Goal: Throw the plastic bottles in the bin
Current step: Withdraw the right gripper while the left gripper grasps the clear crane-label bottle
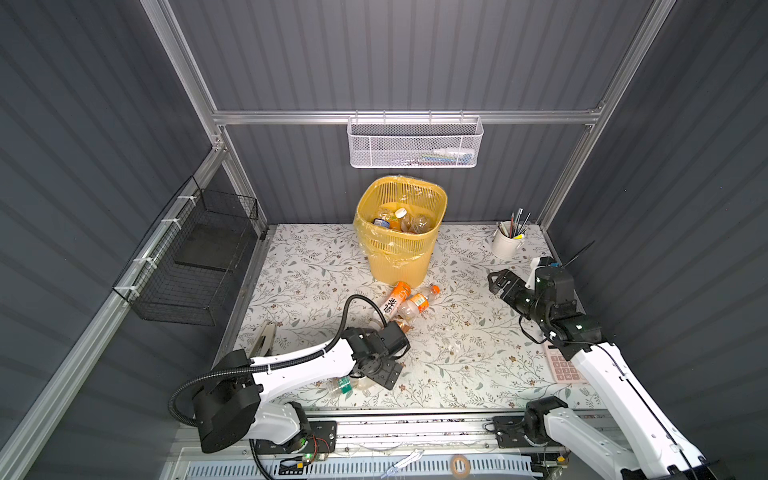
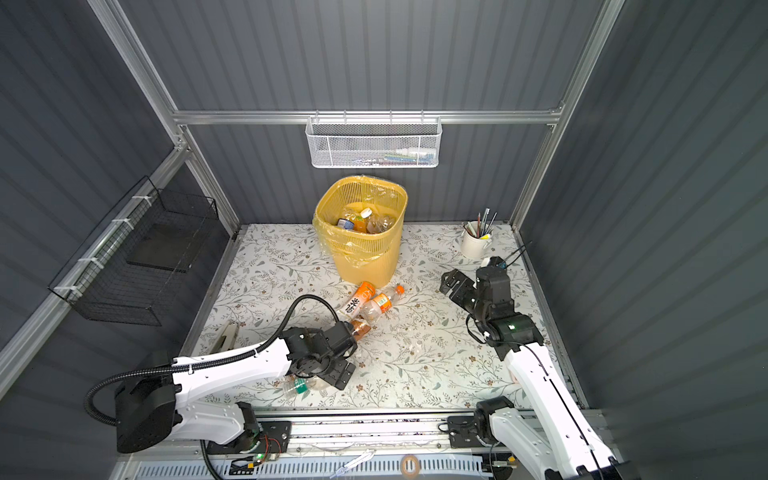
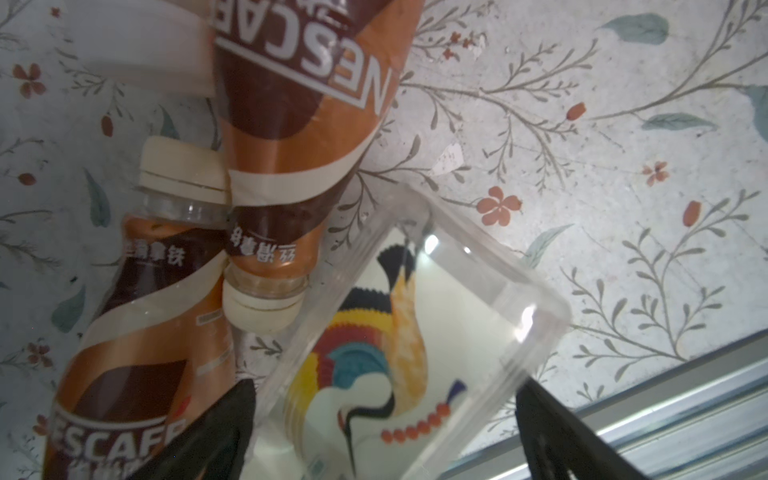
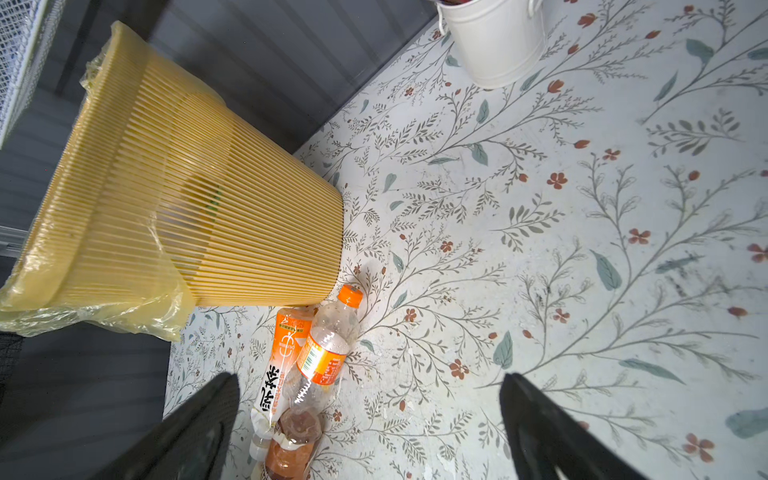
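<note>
One plastic bottle (image 3: pixel 415 332), clear and crane-printed, is found nearest, by the front edge of the surface (image 1: pixel 457 353). It is straddled but not yet pinched by the spread left pincer (image 3: pixel 382 415), and its long axis lies askew to the jaws' closing line. This arm is judged the nearer. Two Nescafé bottles (image 3: pixel 291 104) lie just beside. Farther off, an orange-labelled pair (image 1: pixel 420 300) is seen at the foot of the yellow bin (image 1: pixel 399 262), which already holds others. The right pincer (image 1: pixel 498 284) is held spread and empty.

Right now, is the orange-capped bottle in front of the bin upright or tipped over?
Tipped over: the orange-capped bottle lies on its side on the table, outside the bin, beside a white-and-orange bottle.
</note>
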Robot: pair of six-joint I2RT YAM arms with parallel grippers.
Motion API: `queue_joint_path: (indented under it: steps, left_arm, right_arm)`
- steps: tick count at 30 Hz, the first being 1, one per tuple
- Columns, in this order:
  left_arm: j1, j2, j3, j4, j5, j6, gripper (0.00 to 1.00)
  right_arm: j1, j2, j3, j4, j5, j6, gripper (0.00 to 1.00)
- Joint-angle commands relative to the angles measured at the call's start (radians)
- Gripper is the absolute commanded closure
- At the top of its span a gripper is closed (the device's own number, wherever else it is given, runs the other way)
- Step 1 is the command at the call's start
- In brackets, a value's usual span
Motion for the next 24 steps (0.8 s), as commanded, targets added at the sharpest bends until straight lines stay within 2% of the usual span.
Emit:
queue_joint_path:
  steps: [1, 12, 24]
  left_arm:
    - [-0.004, 0.008, -0.015, 0.03, 0.042, 0.023, 0.03]
    - [-0.003, 0.097, -0.007, 0.12, 0.069, 0.003, 0.1]
    - [-0.004, 0.222, 0.107, 0.151, -0.002, 0.003, 0.31]
  right_arm:
    - [-0.006, -0.005, -0.012, 0.007, 0.0, 0.015, 0.01]
    - [-0.017, -0.023, -0.043, 0.014, -0.017, 0.031, 0.01]
    - [-0.045, -0.063, -0.063, -0.014, -0.023, 0.031, 0.01]
